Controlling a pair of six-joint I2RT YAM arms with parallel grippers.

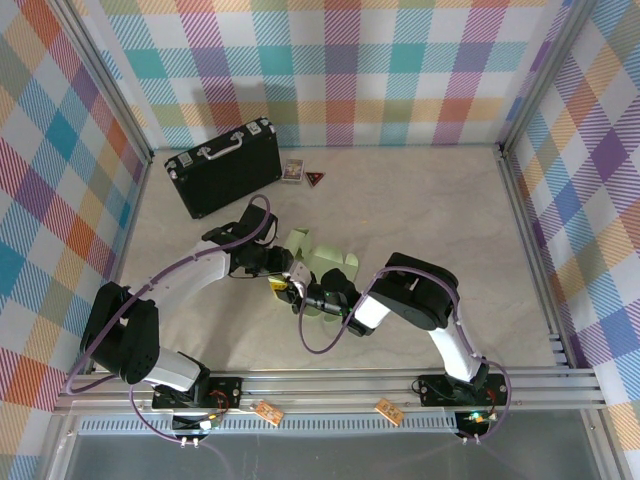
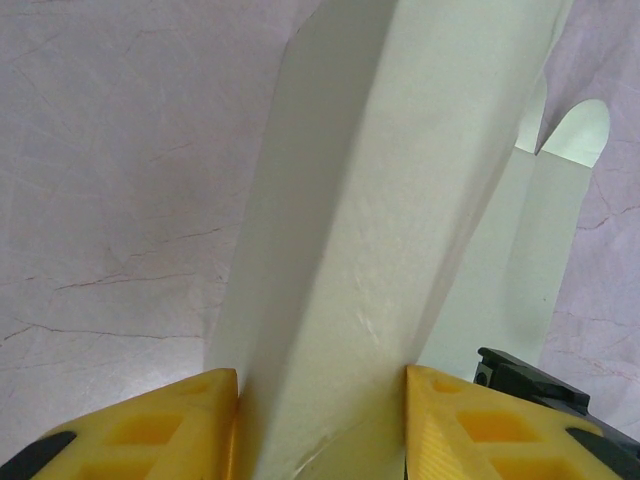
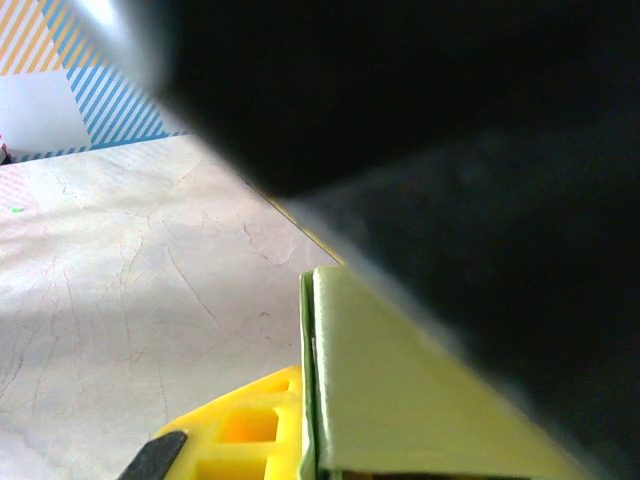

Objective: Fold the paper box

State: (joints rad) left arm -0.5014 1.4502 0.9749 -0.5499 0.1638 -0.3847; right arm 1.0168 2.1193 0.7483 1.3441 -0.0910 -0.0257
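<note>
The paper box (image 1: pixel 326 262) is pale green card, partly folded, in the middle of the table between both arms. In the left wrist view a tall folded panel of the paper box (image 2: pixel 380 200) stands between my left gripper's (image 2: pixel 320 390) yellow fingers (image 2: pixel 150 430) and touches both. The left gripper (image 1: pixel 288 274) holds the box's left side. My right gripper (image 1: pixel 310 297) meets the near edge. In the right wrist view a doubled green flap (image 3: pixel 400 400) lies flush against its yellow finger (image 3: pixel 240 430). The other finger is hidden.
A black briefcase (image 1: pixel 222 165) lies at the back left, with two small cards (image 1: pixel 292 171) beside it. Checkered walls close in the table on three sides. A dark blurred shape (image 3: pixel 450 150) close to the right wrist camera covers its upper right.
</note>
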